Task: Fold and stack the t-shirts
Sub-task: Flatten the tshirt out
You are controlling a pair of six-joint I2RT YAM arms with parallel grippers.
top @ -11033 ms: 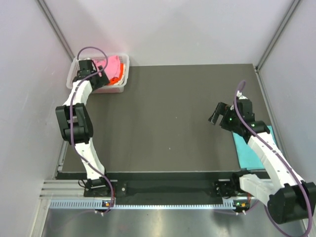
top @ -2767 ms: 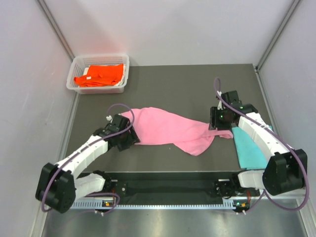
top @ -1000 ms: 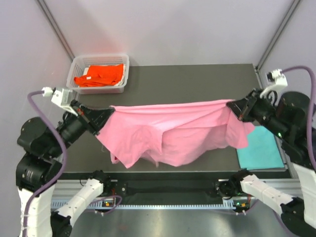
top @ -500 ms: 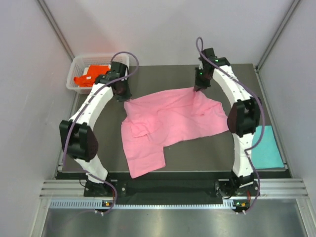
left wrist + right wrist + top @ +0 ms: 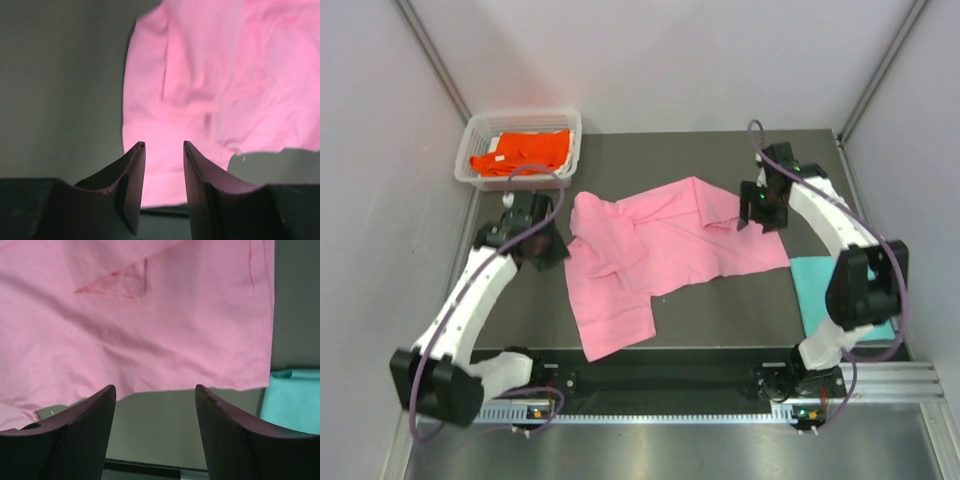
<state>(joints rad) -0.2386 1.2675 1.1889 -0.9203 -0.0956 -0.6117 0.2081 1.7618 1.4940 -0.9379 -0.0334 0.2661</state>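
Observation:
The light pink t-shirt (image 5: 660,245) lies crumpled on the dark table (image 5: 650,155), one sleeve folded over near its left side. My left gripper (image 5: 552,252) hovers at the shirt's left edge, open, with pink cloth (image 5: 200,85) showing beyond its empty fingers (image 5: 131,170). At the shirt's right shoulder my right gripper (image 5: 753,213) stands partly open above the hem (image 5: 165,340), holding nothing. A folded teal t-shirt (image 5: 840,300) lies at the table's right edge, also seen as teal cloth (image 5: 295,400) in the right wrist view. The orange t-shirt (image 5: 520,152) is in the basket.
The white mesh basket (image 5: 472,135) stands at the table's far left corner. Grey enclosure walls and slanted frame bars close in the left, right and back. The table's front edge runs along a metal rail (image 5: 660,375) by the arm bases.
Both grippers have let go of the pink t-shirt and opened. Both arms drew back from the far side toward the shirt's left and right edges. The shirt now rests flat on the table.

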